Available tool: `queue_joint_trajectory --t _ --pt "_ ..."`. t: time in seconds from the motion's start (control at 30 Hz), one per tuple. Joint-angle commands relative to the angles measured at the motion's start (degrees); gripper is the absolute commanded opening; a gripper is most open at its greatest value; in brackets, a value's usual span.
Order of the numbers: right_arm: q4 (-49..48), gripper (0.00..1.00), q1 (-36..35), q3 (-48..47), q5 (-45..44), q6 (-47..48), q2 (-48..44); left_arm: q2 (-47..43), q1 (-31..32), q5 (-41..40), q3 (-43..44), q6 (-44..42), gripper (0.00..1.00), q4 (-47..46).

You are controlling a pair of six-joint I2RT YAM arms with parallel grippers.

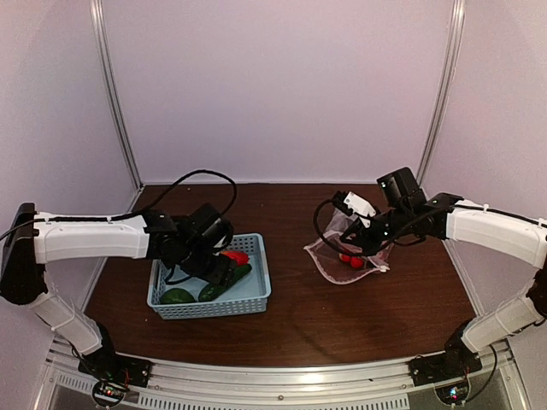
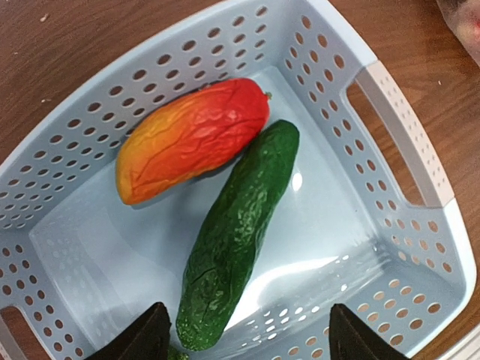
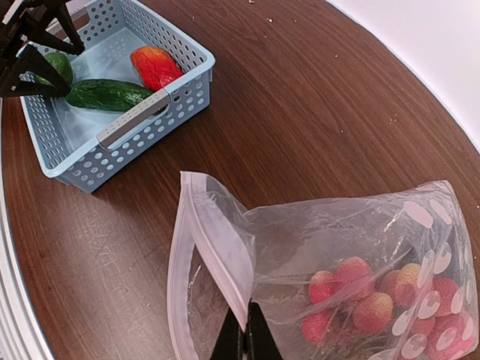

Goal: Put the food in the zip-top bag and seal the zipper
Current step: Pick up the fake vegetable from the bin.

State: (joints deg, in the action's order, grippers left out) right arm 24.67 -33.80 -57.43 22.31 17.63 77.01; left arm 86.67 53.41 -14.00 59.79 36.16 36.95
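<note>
The clear polka-dot zip-top bag [image 3: 360,240] lies on the table with its mouth open toward the basket. A cluster of red lychees [image 3: 375,300] sits inside it. My right gripper [image 3: 244,339] is shut on the upper lip of the mouth, at the white zipper strip [image 3: 217,247]. My left gripper [image 2: 247,337] is open and empty, hovering over the light-blue basket [image 2: 397,127]. Below it lie the green cucumber [image 2: 240,232] and the red pepper [image 2: 195,139]. A small dark green piece [image 3: 56,67] lies in the basket's near-left corner. The eggplant is not in view.
In the top view the basket [image 1: 256,301] stands left of centre and the bag [image 1: 329,263] right of centre, with bare brown table between them. White walls and metal posts enclose the back and sides.
</note>
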Motion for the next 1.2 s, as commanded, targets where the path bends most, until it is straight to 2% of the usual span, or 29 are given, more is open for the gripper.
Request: queue_joint_trajectory --t 0.0,0.13,0.43,0.57,0.9,1.17 --pt "-0.87 0.0 -0.41 0.64 0.59 -0.6 -0.93 1.7 -3.18 8.41 -0.35 -8.72 0.72 -1.93" --pt "-0.85 0.0 -0.37 0.77 0.53 -0.66 -1.62 3.99 -6.28 11.34 0.55 -14.19 0.7 -1.44" --pt "-0.84 0.0 -0.35 1.37 0.24 -0.75 -2.13 14.06 -6.47 9.73 9.92 -22.53 0.6 5.87" --pt "-0.84 0.0 -0.34 1.35 0.0 -0.63 -2.29 15.29 -6.47 9.99 10.6 -24.68 0.58 7.26" --pt "-0.47 0.0 -0.34 0.94 0.56 -0.58 -1.67 19.87 -6.43 8.18 14.76 -24.55 0.51 7.27" --pt "-0.15 0.0 -0.35 0.82 -0.05 -0.72 -1.69 22.17 -6.39 8.72 16.41 -26.17 0.36 7.18"
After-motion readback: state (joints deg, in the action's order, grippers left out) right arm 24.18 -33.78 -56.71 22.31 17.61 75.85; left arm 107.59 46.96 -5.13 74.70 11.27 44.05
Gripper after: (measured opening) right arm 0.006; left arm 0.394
